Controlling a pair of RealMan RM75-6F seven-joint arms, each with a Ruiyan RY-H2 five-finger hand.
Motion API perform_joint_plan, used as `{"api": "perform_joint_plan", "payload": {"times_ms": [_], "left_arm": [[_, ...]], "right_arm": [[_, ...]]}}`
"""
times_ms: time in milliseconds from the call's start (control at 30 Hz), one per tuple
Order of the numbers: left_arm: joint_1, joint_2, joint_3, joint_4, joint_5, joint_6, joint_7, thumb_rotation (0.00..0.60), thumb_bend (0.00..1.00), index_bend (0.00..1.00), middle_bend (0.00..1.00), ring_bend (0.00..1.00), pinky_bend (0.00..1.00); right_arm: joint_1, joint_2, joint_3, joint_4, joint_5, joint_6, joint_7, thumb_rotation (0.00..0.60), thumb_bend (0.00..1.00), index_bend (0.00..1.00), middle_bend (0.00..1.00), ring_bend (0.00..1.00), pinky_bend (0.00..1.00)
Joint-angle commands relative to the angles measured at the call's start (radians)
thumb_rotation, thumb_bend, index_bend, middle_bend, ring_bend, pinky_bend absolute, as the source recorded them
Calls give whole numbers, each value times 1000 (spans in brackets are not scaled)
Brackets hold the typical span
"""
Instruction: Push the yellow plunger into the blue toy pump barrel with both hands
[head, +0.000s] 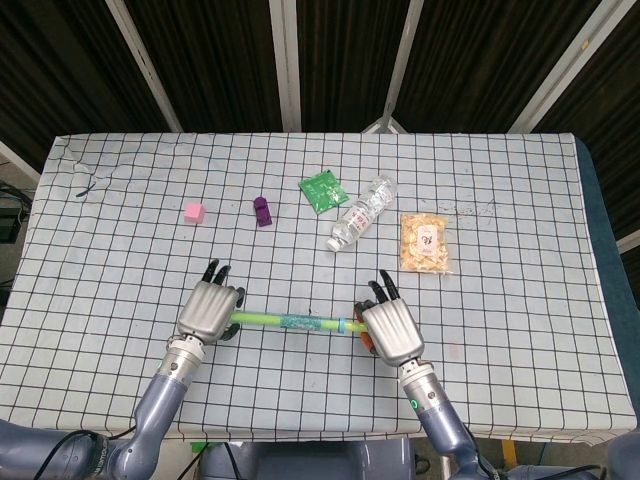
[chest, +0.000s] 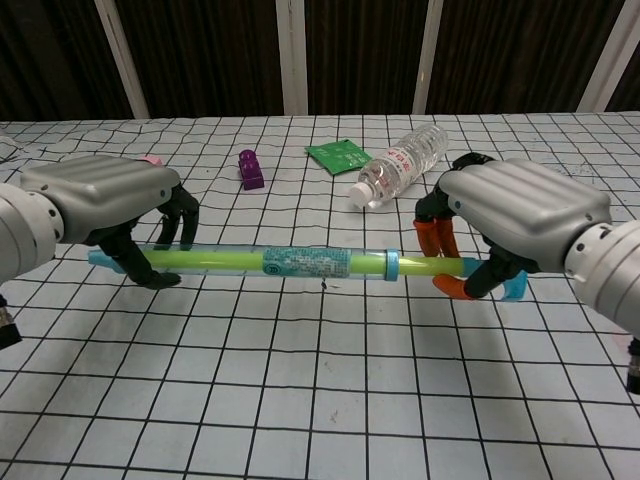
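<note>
**A:** ok so going L to R, what've we got on the white black-gridded tablecloth (head: 520, 330)?

**B:** Back row first: small pink cube (head: 194, 211), then a little purple toy block (head: 262, 210), a flat green foil packet (head: 322, 191), a clear plastic water bottle (head: 362, 213) lying on its side w/ the cap end toward the robot, and a clear bag of orange-ish snacks (head: 425, 243) furthest right. All well apart from the hands.

**A:** and the hands?

**B:** Left hand (chest: 105, 195) is curled over the left end of the clear blue-tipped toy pump barrel (chest: 250, 262), dark fingers (chest: 183, 220) wrapped down around it, so it's def gripping. The barrel runs roughly horizontal btwn the two hands, near the front of the table, held just off the cloth – you can see its shadow under it in the chest view.

**A:** plunger?

**B:** The yellow-green plunger rod (chest: 425, 265) shows through the clear tube for most of its length, and a short bit sticks out past the blue collar on the right side. Paper label wrapped around the barrel's middle.

**A:** right hand?

**B:** Right hand (chest: 520, 210) is closed around that exposed plunger end, orange-tipped fingers (chest: 437, 238) hooked over it and a blue piece at the very end poking out under the palm. Can't tell exactly which finger presses where, palm hides it.
</note>
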Motion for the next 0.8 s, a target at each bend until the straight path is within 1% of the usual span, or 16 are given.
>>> {"api": "perform_joint_plan", "payload": {"times_ms": [33, 67, 133, 200, 233, 333, 500, 633, 800], "left_arm": [[1, 12, 2, -8, -10, -7, -4, 600, 324, 335, 336, 104, 0], [1, 15, 2, -9, -12, -9, -5, 600, 300, 313, 308, 103, 0], [2, 25, 3, -14, -19, -15, -11, 600, 246, 269, 257, 95, 0], [2, 32, 4, -18, -19, -20, -17, 600, 210, 240, 230, 82, 0], [2, 35, 5, -20, -18, -23, -21, 600, 203, 232, 224, 77, 0], [5, 43, 11, -28, -16, -28, -32, 600, 183, 215, 215, 73, 0], [13, 57, 23, -49, 0, -25, -48, 600, 178, 210, 207, 73, 0], [38, 89, 40, -75, 38, -8, -89, 600, 178, 204, 186, 71, 0], [93, 164, 93, -102, 140, 18, -169, 600, 178, 182, 149, 42, 0]], "right_arm": [[1, 12, -7, 1, 2, -4, -11, 600, 435, 324, 348, 59, 0], [1, 14, -8, 1, 4, -5, -13, 600, 435, 225, 290, 31, 0], [0, 26, -13, -3, 20, -10, -37, 600, 435, 82, 202, 3, 0], [0, 34, -17, -13, 38, -10, -65, 600, 432, 24, 145, 0, 0], [-1, 38, -20, -19, 51, -9, -86, 600, 427, 3, 100, 0, 0], [-1, 52, -28, -55, 106, -5, -161, 600, 413, 0, 37, 0, 0], [-2, 74, -32, -92, 134, 15, -211, 600, 409, 0, 16, 0, 0], [-16, 110, -36, -123, 121, 39, -188, 600, 408, 0, 11, 0, 0], [-59, 182, -60, -145, 75, 78, -100, 600, 399, 0, 5, 0, 0]]}}
